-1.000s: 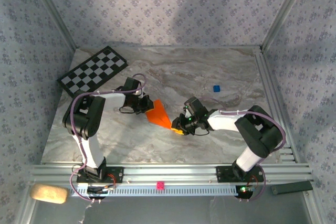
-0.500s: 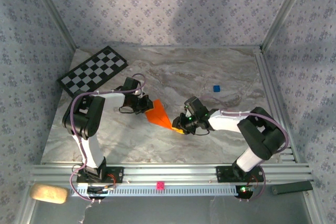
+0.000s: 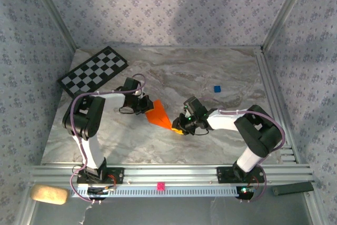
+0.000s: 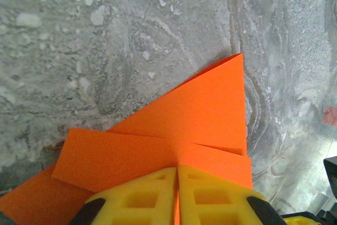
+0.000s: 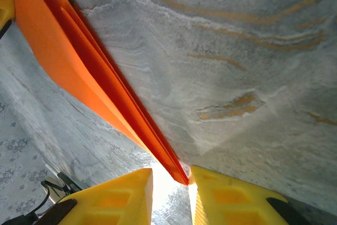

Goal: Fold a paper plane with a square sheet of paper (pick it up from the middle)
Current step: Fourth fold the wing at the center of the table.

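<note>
The left claw (image 3: pixel 145 108) is pressed together on the paper plane (image 3: pixel 158 113), pinching its wide rear end. In the left wrist view its yellow fingers (image 4: pixel 142 198) meet with only a thin orange line of paper between them. The folded orange layers (image 4: pixel 205 114) fan out ahead of that claw (image 4: pixel 177 171) over the marble worktop (image 4: pixel 105 35).

From the left claw the paper plane narrows toward the right claw (image 3: pixel 179 128), which sits at its pointed end. There the jaws stand slightly spread. In the right wrist view the sharp tip of the plane (image 5: pixel 79 61) lies in the gap of the right claw (image 5: pixel 171 176), close against one yellow finger (image 5: pixel 226 193) and apart from the other (image 5: pixel 116 193) (bright light shows through on that side). Whether the tip touches the near finger cannot be told.

The plane lies low over the worktop (image 3: pixel 221 72), stretched between the two claws. Beyond the right claw and well apart from it sits a small blue cube (image 3: pixel 216 88). Beyond the left claw, toward the far left corner, lies a checkerboard (image 3: pixel 93 69).
</note>
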### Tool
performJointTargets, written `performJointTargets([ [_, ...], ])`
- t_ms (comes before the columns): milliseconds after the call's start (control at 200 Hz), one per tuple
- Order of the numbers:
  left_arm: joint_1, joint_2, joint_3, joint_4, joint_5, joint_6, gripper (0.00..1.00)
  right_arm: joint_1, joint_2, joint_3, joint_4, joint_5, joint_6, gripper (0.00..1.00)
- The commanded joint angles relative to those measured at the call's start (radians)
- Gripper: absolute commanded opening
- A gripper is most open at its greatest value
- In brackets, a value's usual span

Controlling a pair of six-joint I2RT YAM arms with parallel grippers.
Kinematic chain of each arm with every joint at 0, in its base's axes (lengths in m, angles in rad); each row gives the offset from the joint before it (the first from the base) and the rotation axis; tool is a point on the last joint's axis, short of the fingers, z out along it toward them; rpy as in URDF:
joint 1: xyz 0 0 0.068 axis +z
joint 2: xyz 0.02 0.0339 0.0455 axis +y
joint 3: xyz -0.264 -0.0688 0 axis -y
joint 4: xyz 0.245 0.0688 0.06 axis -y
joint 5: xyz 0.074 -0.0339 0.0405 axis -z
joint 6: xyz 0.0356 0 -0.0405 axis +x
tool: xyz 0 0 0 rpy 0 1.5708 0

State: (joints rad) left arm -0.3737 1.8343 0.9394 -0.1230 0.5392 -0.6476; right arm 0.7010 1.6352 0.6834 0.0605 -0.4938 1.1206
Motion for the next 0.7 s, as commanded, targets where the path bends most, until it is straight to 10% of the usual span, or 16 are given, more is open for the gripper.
performJointTargets([
  [0, 0.010, 0.012, -0.024, -0.073, -0.053, 0.003, 0.10, 0.011, 0.026, 0.024, 0.059, -0.002, 0.018, 0.26],
  [695, 0.027, 0.028, -0.031, -0.064, -0.032, -0.027, 0.09, 0.005, -0.016, -0.004, -0.033, 0.017, 0.033, 0.32],
])
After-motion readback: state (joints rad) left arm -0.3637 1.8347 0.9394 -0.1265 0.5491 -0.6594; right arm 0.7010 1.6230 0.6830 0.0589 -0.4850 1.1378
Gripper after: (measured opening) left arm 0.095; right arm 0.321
